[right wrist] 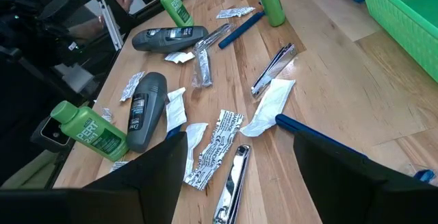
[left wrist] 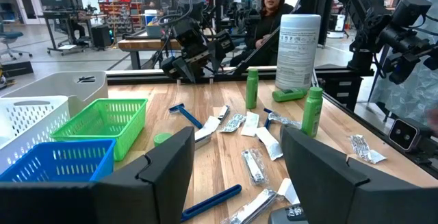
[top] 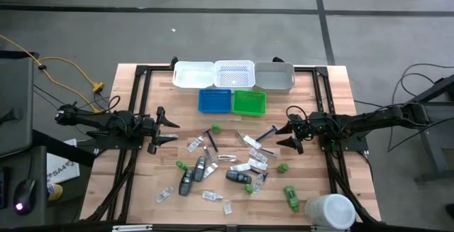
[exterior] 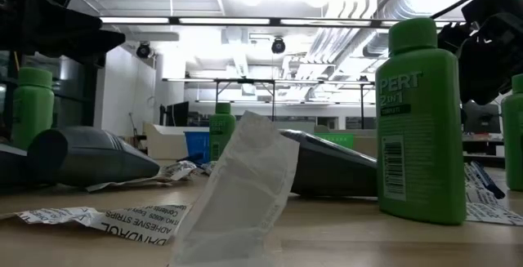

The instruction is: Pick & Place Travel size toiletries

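Hovering part open, both empty: left gripper (top: 168, 128) left of the pile (top: 227, 169), right gripper (top: 284, 134) right. Risk: packed items, grabbing two or scattering bottles (top: 291, 197).

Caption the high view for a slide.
Both open pincers, left and right, flank scattered toiletries below five trays.

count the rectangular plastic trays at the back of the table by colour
white rectangular plastic trays: 2
pale grey rectangular plastic tray: 1
blue rectangular mesh tray: 1
green rectangular mesh tray: 1
total: 5
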